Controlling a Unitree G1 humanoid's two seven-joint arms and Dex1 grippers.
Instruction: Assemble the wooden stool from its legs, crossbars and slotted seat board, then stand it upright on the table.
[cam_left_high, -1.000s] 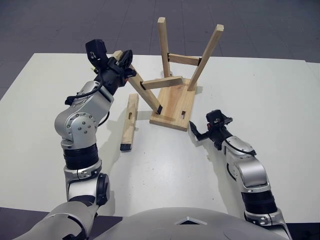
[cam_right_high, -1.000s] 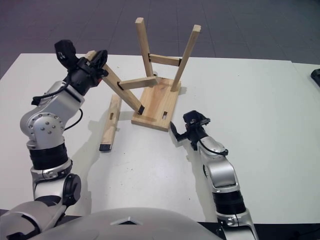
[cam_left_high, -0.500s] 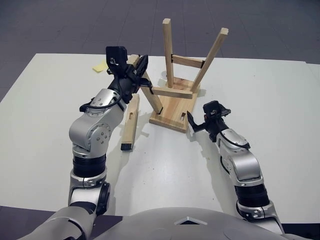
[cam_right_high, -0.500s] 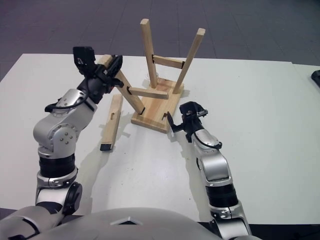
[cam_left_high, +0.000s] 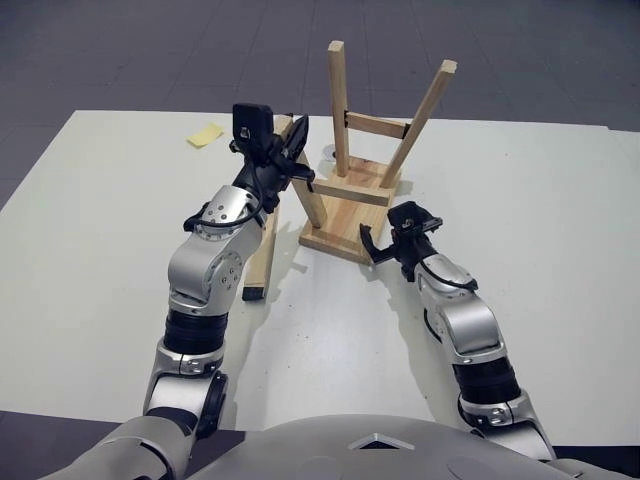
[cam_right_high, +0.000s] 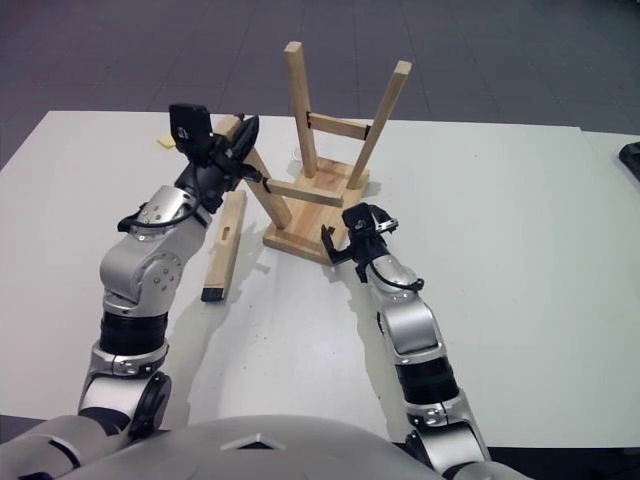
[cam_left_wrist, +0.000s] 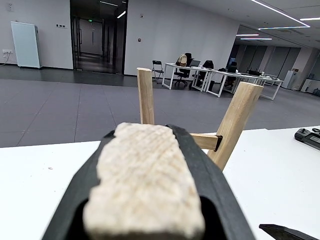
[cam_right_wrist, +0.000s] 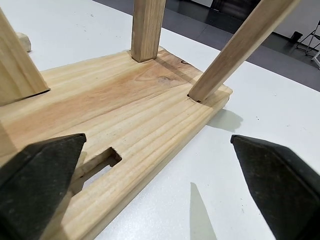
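Frame centre: left gripper (cam_left_high: 283, 160) clamps a stool leg (cam_left_high: 308, 200); right gripper (cam_left_high: 388, 235), wide open and empty, sits beside the seat board (cam_left_high: 345, 226).

Open-plan office: desks (cam_left_wrist: 227, 76), chairs (cam_left_wrist: 159, 68), ceiling striplights (cam_left_wrist: 282, 7)

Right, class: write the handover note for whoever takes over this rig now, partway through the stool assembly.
Left gripper: shut on the third leg, which is tilted with its lower end in the seat board.
Right gripper: open, at the board's near corner beside an empty slot.
Done: two legs stand on the board's far side, joined by a crossbar.
Left to do: fit the loose leg lying on the table, then stand the stool upright.
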